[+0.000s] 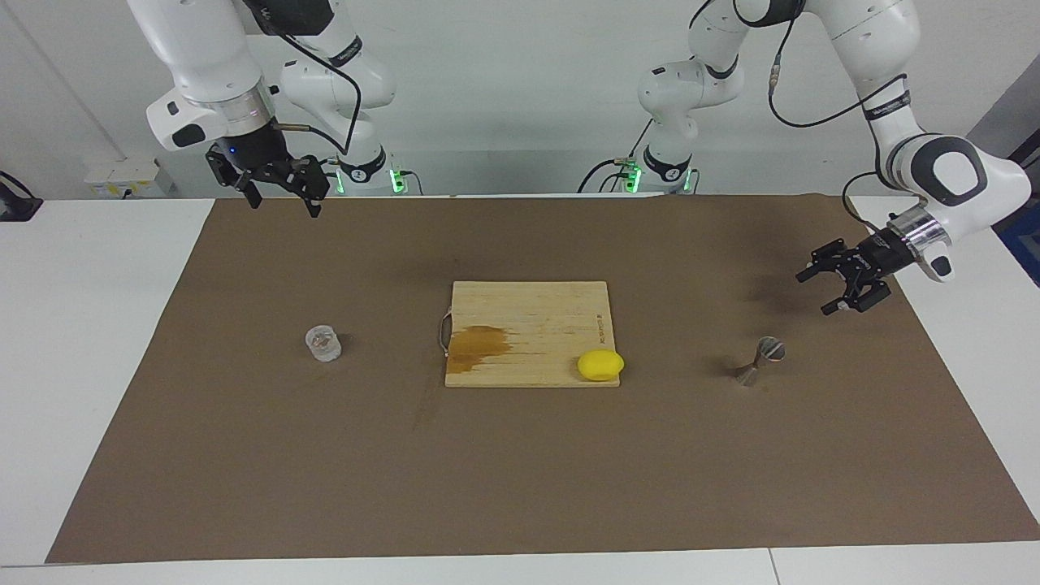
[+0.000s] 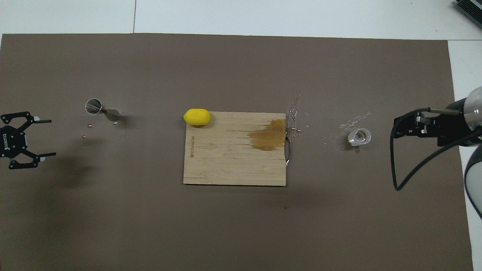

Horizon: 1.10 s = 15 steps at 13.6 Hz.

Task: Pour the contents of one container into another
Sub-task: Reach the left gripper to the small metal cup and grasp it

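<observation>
The clear glass cup (image 1: pixel 323 343) (image 2: pixel 359 136) stands on the brown mat toward the right arm's end of the table. The steel jigger (image 1: pixel 760 361) (image 2: pixel 102 109) stands on the mat toward the left arm's end. My left gripper (image 1: pixel 812 294) (image 2: pixel 52 137) hangs open and empty over the mat beside the jigger, apart from it, fingers pointing toward the table's middle. My right gripper (image 1: pixel 284 207) (image 2: pixel 394 130) is raised, open and empty, over the mat's edge near its base, well clear of the cup.
A wooden cutting board (image 1: pixel 528 309) (image 2: pixel 233 169) with a wet brown stain lies mid-table. A yellow lemon (image 1: pixel 600 365) (image 2: pixel 196 116) sits at its corner. Water droplets (image 2: pixel 295 109) speckle the mat between the board and the cup.
</observation>
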Motion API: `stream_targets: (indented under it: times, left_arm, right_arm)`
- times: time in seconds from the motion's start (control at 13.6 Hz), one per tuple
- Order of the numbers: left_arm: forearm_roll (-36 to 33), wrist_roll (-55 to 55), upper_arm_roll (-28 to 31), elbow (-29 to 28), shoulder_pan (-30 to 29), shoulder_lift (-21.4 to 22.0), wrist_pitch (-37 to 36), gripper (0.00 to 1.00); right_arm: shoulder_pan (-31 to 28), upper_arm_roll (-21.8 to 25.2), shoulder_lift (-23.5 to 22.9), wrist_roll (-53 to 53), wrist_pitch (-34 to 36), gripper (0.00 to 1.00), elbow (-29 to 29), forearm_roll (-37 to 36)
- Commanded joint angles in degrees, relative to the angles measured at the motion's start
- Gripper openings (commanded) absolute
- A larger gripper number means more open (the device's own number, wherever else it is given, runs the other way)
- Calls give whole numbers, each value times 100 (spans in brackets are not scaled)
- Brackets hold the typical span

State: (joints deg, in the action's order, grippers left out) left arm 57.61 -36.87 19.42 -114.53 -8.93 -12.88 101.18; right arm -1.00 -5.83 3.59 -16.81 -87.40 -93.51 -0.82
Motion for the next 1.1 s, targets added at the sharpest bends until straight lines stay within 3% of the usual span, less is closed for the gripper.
stream_targets:
  times: [0.0,0.15,0.44,0.73,1.03]
  left_arm:
    - [1265,-548,-17,-735,22,110,490,100]
    - [2093,-1090,-35,-1071,127,145,761,100]
    - [2869,-1463,-70,-1432,339,233,1062,100]
    - [3738,-1428,-105,-1432,795,207,1334,100]
    - [4170,-1270,-96,-1380,1041,128,1554,100]
  right_arm:
    - [-41,-6,115,-112,-110,98,-194,91]
    - [-41,-6,133,-112,-110,98,-220,91]
    - [-41,-15,142,-68,-119,98,-229,91]
    - [-41,-15,150,-59,-119,98,-247,91]
    - [-41,-15,159,-68,-119,98,-264,82]
